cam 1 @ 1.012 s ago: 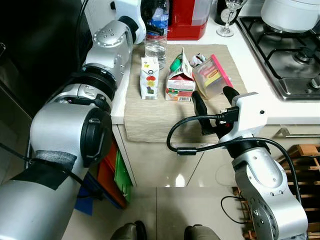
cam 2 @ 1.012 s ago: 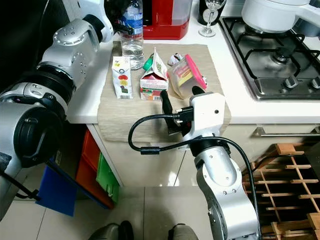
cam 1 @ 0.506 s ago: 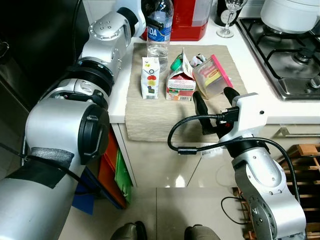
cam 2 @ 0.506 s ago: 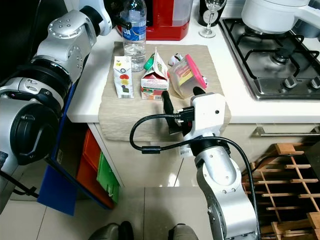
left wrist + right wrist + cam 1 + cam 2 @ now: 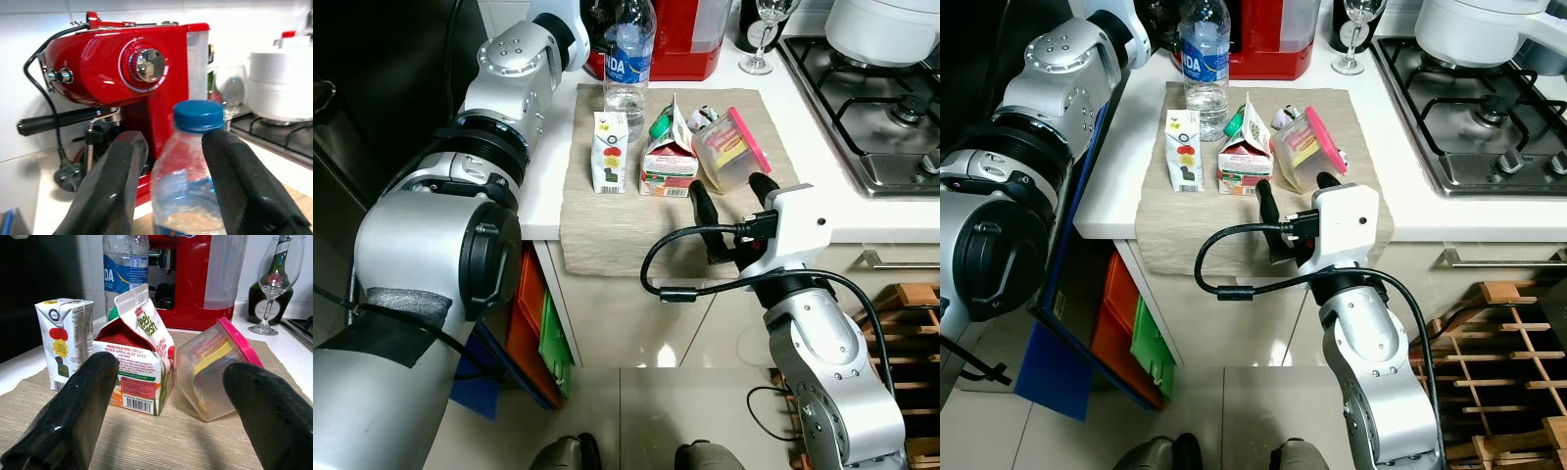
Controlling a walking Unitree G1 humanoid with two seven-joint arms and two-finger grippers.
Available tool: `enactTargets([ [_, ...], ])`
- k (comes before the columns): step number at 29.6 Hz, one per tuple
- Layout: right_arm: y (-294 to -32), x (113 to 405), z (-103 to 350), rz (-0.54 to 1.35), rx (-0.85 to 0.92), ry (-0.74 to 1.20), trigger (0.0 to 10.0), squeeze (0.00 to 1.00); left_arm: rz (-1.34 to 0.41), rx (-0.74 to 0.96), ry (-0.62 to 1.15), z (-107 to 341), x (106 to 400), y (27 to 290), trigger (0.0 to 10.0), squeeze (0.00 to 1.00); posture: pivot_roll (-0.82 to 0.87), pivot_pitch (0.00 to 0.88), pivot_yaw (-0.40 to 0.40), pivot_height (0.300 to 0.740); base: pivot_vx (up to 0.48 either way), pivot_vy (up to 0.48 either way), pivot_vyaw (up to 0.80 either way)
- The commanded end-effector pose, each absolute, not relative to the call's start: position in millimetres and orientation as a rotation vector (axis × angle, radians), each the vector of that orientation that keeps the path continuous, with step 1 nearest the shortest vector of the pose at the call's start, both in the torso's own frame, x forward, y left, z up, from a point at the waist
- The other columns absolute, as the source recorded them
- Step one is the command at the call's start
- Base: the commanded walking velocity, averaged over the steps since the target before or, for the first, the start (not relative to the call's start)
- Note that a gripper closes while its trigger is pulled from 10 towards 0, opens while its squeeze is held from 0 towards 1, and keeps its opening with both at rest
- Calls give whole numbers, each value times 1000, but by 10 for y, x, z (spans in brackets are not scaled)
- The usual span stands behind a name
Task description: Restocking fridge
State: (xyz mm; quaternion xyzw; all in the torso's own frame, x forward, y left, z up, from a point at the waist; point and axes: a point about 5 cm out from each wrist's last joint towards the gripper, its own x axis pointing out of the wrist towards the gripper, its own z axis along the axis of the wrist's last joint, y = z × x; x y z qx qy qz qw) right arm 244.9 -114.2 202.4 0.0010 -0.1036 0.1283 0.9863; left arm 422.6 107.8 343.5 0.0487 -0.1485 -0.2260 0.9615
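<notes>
Up at the worktop's back edge, the left gripper [image 5: 171, 191] reaches forward, its fingers spread short of the clear blue-capped water bottle [image 5: 627, 61], not visibly clamped. At the front edge the right gripper [image 5: 168, 411] hovers wide open, empty, facing the mixed-juice carton [image 5: 138, 372] and pink-lidded plastic tub [image 5: 218, 369] holding yellow packets.

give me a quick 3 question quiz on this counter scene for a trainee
1. True or false: the left claw has its fingers on either side of the water bottle.
2. Which item lies tilted on the mat? A) small juice box B) gable-top carton C) pink-lidded container
3. Fill in: the right claw is ____, holding nothing.

Key: 1 false; 2 C; 3 open
</notes>
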Motion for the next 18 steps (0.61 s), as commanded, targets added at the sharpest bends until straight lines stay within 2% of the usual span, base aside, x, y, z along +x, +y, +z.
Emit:
enactTargets([
  [1,-1159,2457,2013,253,7,-208,10000,0,-469,90,-323,3506,4214,1086,10000,1000,-298,83,44,740,0,0,0],
  [18,-1145,2460,1992,252,4,-213,10000,0,-552,51,-319,3499,4193,914,10000,1000,-301,81,56,740,0,0,0],
])
